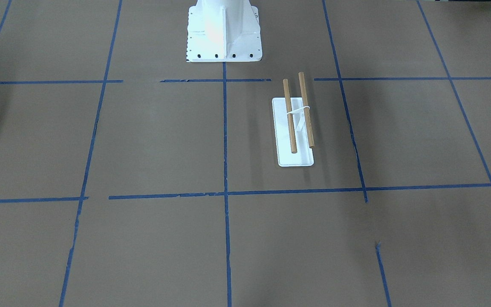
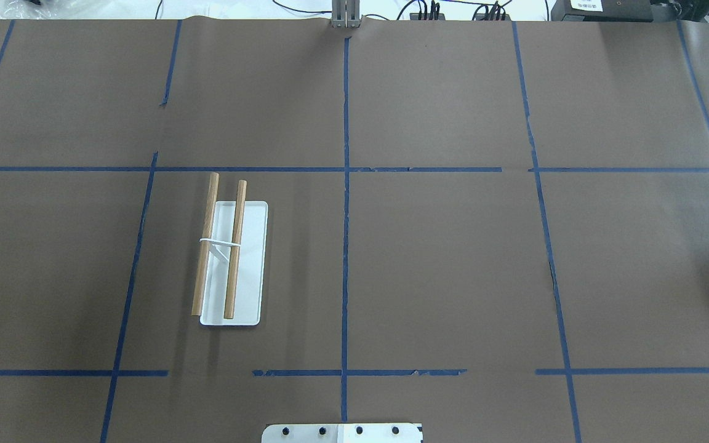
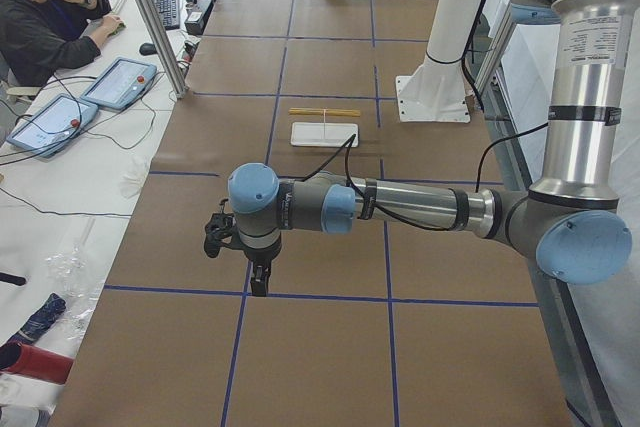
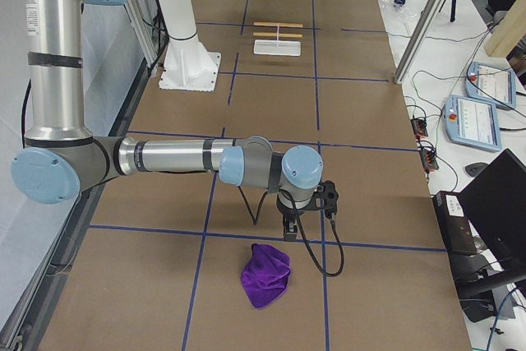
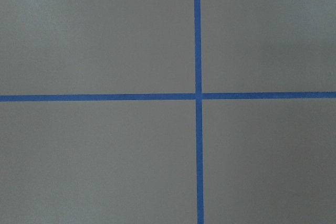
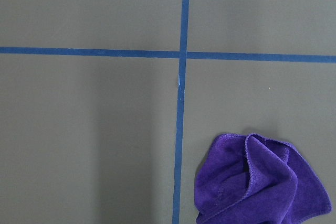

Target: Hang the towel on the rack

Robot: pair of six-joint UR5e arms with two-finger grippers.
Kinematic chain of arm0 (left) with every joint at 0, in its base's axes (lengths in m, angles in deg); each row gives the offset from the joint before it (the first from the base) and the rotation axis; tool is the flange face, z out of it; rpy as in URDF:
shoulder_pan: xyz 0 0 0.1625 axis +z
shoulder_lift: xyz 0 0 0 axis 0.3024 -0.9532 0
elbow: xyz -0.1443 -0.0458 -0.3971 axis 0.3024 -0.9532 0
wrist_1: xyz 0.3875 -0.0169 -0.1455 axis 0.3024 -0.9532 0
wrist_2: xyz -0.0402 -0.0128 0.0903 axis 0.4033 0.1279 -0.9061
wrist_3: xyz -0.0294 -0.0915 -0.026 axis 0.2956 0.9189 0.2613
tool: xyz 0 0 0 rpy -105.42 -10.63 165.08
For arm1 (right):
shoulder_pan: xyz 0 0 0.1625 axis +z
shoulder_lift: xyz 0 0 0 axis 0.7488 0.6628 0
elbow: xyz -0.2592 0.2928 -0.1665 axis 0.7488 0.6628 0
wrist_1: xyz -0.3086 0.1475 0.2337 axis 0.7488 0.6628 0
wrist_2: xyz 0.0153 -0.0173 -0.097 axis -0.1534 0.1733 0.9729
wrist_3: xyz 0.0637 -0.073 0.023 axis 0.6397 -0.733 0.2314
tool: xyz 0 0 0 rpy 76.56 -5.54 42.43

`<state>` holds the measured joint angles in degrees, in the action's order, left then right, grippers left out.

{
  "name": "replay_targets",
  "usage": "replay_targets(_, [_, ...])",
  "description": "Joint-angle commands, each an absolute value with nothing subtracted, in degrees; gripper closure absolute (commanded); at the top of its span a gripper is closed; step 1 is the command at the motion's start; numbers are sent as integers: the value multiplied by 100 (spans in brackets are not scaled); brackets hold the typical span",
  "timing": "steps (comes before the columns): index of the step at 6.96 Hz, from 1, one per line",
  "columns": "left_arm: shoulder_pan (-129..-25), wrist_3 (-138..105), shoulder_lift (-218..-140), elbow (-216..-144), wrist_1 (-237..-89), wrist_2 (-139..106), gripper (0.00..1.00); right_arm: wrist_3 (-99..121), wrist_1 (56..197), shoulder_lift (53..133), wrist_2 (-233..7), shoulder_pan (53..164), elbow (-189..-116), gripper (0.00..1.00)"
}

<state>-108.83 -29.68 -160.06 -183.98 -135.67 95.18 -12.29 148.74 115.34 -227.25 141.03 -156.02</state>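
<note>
From the right end of the counter (image 4: 370, 187) we see the purple towel (image 4: 265, 277) nearest us, crumpled and lying loose. Just beyond it the right arm (image 4: 173, 156) points its jaws down over a tape line; open or closed, we cannot tell. Farther on stands the rack (image 4: 278, 39), well apart from the towel. At the far end the left arm (image 3: 410, 205) hovers, and we cannot tell how its jaws stand either.

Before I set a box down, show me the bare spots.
Bare: everything right of the centre tape line in the overhead view, from the rack across toward the purple towel. Tight: around the towel, where the right gripper hangs close.
</note>
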Motion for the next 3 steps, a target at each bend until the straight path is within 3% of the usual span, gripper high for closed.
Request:
replay_targets(1, [-10883, -2968, -16018, -18402, -13575, 9527, 0, -1237, 14865, 11518, -22759, 14104, -15641, 0])
replay_targets(3, [-10883, -2968, -16009, -18420, -13575, 9536, 0, -1159, 14865, 11282, -22856, 14095, -15396, 0])
